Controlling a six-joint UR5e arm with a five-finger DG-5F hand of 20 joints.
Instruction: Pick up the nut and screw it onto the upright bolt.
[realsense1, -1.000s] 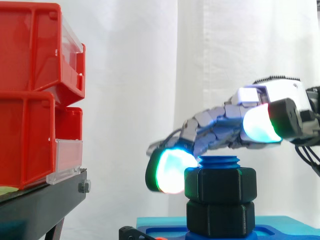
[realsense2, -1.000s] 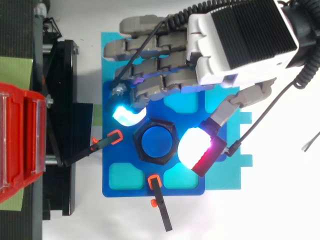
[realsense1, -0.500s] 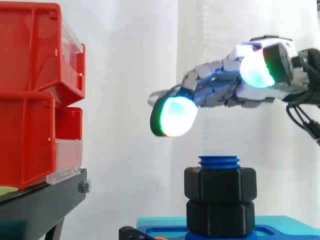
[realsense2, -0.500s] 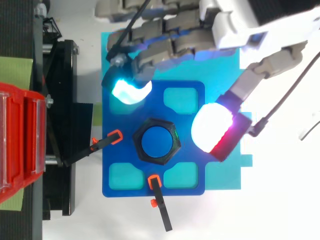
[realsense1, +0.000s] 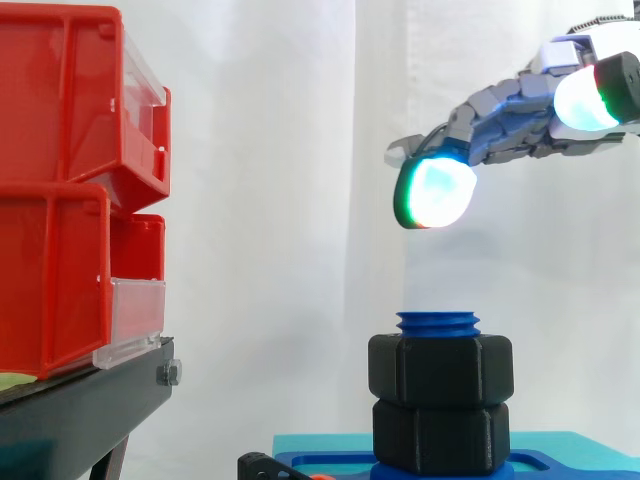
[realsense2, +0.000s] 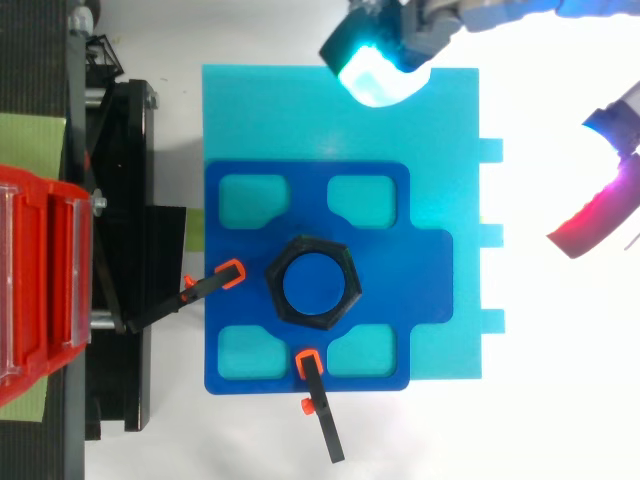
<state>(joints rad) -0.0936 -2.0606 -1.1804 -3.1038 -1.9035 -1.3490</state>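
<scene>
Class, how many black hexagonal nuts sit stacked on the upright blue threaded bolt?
2. The upper black nut sits just below the blue bolt tip; the lower black nut lies directly beneath, touching it. None appears hidden.

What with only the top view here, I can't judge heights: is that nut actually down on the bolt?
Observer: Yes. From the side, an upper nut sits directly on a lower nut, both stacked round the bolt.
Operator: Any thread left above?
Observer: Just a short blue tip of the bolt shows above the upper nut.
Operator: How high is the robot hand?
Observer: The robot hand hangs high above the bolt's tip, off to the right, touching nothing.
</scene>
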